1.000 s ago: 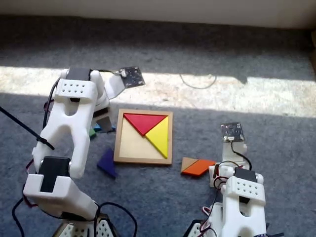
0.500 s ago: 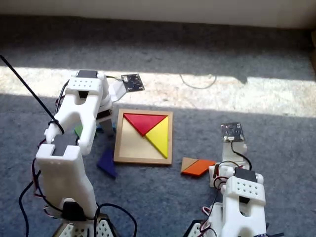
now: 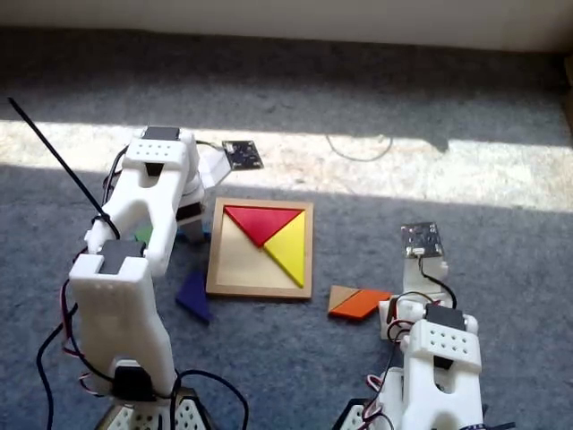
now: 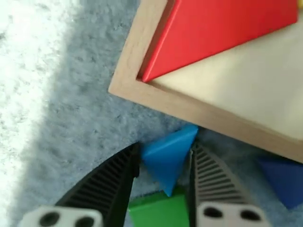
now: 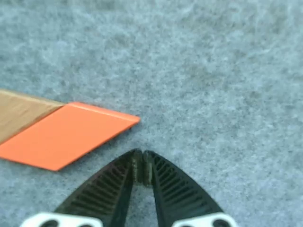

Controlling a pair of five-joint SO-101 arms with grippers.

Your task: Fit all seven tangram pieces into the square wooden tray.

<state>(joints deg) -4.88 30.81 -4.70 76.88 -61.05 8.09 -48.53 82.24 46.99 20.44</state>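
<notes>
At the far left, the left gripper (image 4: 164, 150) is bearing down on the carpet (image 3: 277, 367) just outside the square wooden tray (image 3: 260, 291), its two jaws bracketing the light blue triangle (image 4: 166, 156). Both look to be closing on its slanted edges, so I am reading it as about to clamp on that piece, which is lying flat with one corner almost at the tray's outer rim. The green piece (image 4: 158, 212) is sitting just left of it, touching or nearly touching its point, and the dark blue triangle (image 3: 194, 294) is lying a little apart, near the tray's near-left corner. Inside the tray, the red triangle (image 3: 261, 221) is filling the far side and the yellow triangle (image 3: 291, 253) the right side, leaving the left and near portions bare. So the job is sitting at two of seven pieces, and the step in hand seems to be picking up the third. Next, the triangle is going to need lifting clear of the rim without dragging the green piece along, then turning to suit the gap. Right of the tray, the tan piece (image 3: 339, 295) and orange parallelogram (image 3: 363, 305) are lying edge to edge, and the right gripper (image 5: 142, 166) is hanging just beside them, pinched closed on nothing.
</notes>
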